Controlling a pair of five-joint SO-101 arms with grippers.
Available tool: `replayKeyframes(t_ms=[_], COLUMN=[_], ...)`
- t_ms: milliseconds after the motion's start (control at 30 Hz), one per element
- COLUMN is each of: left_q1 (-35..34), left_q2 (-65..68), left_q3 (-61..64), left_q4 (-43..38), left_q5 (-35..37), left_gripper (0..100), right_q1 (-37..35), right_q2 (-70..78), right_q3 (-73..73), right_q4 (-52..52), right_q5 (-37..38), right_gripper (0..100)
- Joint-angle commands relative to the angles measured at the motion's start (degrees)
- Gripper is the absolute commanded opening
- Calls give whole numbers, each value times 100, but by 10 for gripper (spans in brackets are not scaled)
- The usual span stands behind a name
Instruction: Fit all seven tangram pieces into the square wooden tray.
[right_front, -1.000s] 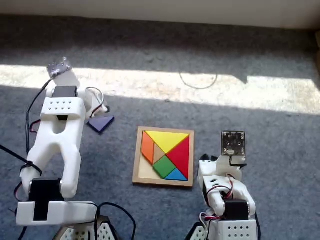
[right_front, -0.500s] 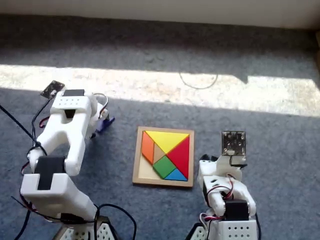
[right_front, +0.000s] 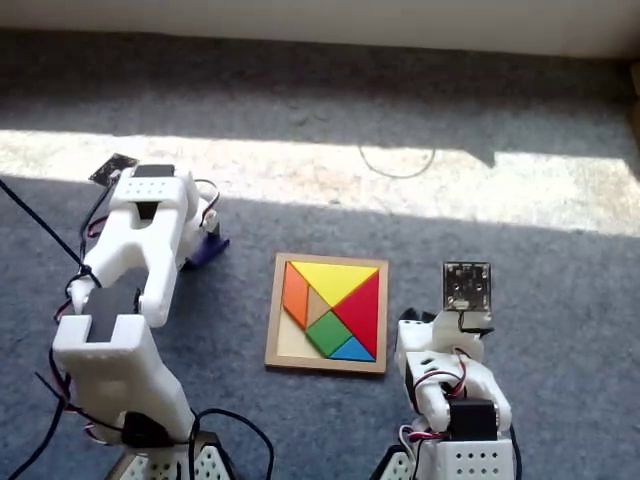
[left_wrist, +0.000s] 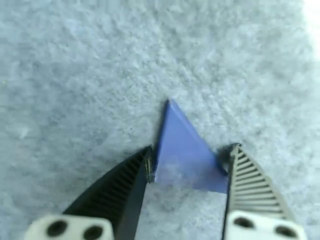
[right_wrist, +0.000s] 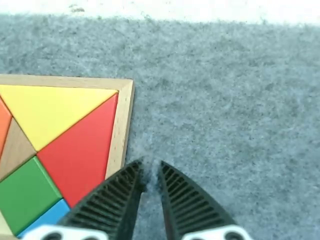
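Your left arm has swung down in the last second, and its claw (left_wrist: 191, 149) now sits low on the carpet (right_front: 540, 300) left of the tray (right_front: 272, 310), spread with one finger at each base corner of the blue triangle (left_wrist: 182, 155). That triangle is the only piece outside the tray, whose six fitted pieces leave a pale gap (right_front: 290, 345) in its near-left corner, so a pinch here likely starts the last placement. Your right claw (right_wrist: 150, 167) rests just off the tray's right edge, nearly pressed together and holding nothing, and beyond the tray a sunlit band (right_front: 300, 170) crosses the grey carpet with a wire loop (right_front: 397, 165) lying in it.
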Motion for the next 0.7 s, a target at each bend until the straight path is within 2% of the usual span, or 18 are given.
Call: replayKeyframes(t_ms=[0, 133, 467, 533, 667], left_q1=[391, 400, 365, 356, 374], left_q2=[-40, -40, -48, -48, -31], left_q3=[-198, -198, -470, -734, -1622], left_q4=[246, 246, 440, 747, 1978], left_q5=[-642, -1600, -5231, -5609, -5714], left_gripper=[245, 245, 245, 245, 250], right_q1=[66, 66, 66, 66, 66], right_q2=[-66, -66, -66, -66, -66], right_q3=[576, 576, 576, 576, 576], right_q4=[4, 4, 4, 4, 4], right_q5=[-44, -44, -44, -44, -44], right_gripper=[9, 9, 9, 9, 9])
